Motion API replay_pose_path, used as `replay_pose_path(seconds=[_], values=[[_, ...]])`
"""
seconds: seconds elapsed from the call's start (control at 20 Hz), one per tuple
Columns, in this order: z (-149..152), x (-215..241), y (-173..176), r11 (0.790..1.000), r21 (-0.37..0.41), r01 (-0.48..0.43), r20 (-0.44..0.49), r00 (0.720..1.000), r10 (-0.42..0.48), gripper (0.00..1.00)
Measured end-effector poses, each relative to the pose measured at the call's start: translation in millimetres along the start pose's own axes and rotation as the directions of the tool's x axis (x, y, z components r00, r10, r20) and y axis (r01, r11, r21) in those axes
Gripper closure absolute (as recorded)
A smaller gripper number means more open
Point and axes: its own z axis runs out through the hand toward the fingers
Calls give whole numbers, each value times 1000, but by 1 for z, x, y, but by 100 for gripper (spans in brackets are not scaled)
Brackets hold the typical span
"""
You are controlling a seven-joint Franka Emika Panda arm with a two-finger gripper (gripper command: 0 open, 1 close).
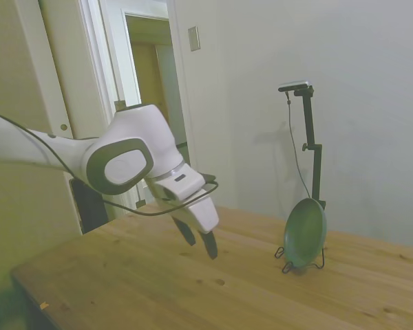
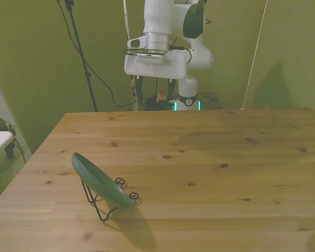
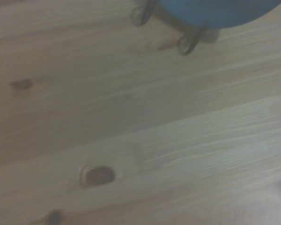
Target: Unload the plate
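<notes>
**Plate propped in its stand, gripper up in the air**

Wooden table [image 1: 158, 275] with pale walls and an open doorway behind it, that's the side view. The white arm comes in from the left and the gripper [image 1: 199, 242] hangs above the boards with nothing in it, its two dark fingers spread a bit apart. The plate [image 1: 305, 233] stands nearly upright in the thin black wire stand [image 1: 287, 263], well apart from the gripper and off to its right.

Front view: the gripper [image 2: 153, 83] is up high above the table's far edge, fingers parted and empty. The plate [image 2: 98, 180] leans back in the wire stand [image 2: 102, 205] near the front view's left, close to the near edge.

Wrist view is blurry: mostly wood grain and knots, plus a slice of the plate [image 3: 215, 11] and the wire feet [image 3: 189, 41] of the stand resting on the table.
</notes>
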Motion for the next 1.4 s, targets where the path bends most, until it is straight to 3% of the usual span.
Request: replay_pose_path(seconds=[0.25, 0.35, 0.5, 0.95, 1.4], values=[[-2, 52, -1, 999, -13, -32, 14, 999, 32, 0], [-10, 60, -8, 1000, -7, -30, 61, 998, 30, 0], [-11, 67, -9, 999, -5, -37, 52, 998, 37, 0], [5, 141, -7, 995, 26, -98, -99, 990, 100, 0], [48, 186, -16, 996, 22, -82, -206, 975, 85, 0]])
